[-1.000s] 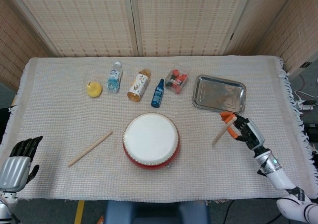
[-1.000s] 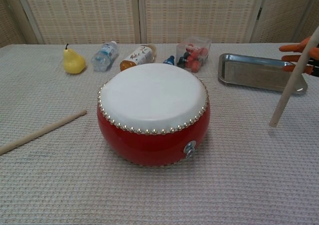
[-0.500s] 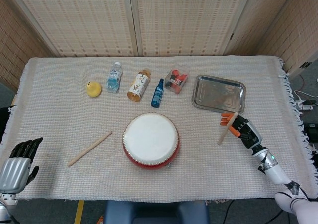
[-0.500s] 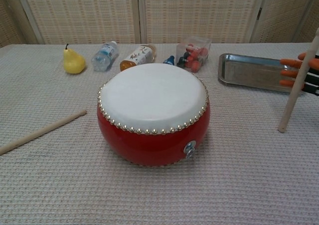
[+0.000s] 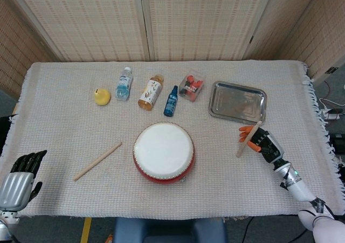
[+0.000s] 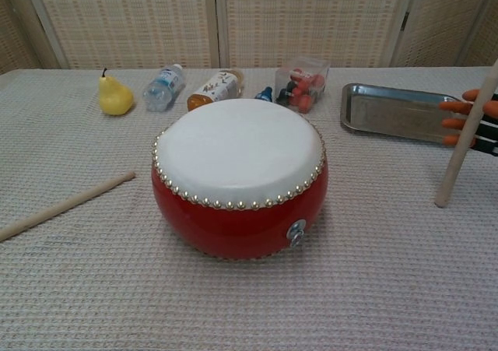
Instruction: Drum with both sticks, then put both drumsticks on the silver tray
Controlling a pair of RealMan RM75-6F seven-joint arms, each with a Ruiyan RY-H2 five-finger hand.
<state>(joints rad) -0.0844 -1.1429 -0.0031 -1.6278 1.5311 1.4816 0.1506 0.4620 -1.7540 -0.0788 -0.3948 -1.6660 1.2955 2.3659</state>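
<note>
Right hand (image 5: 261, 140) near the tabletop's right edge, its orange-tipped fingers (image 6: 461, 109) stretched out behind a pale wooden drumstick (image 5: 248, 139), thumb in front, stick tilted with its lower tip on the woven cloth (image 5: 64, 119). The rectangular silver metal tray (image 5: 237, 101) sits just beyond it, toward the far right corner. The red drum with a white skin (image 5: 164, 152) stands near the middle of the front edge. The second wooden drumstick (image 5: 97, 161) lies flat, left of the drum. Left hand (image 5: 19, 175) at the front left corner, fingers loosely apart, holding nothing.
</note>
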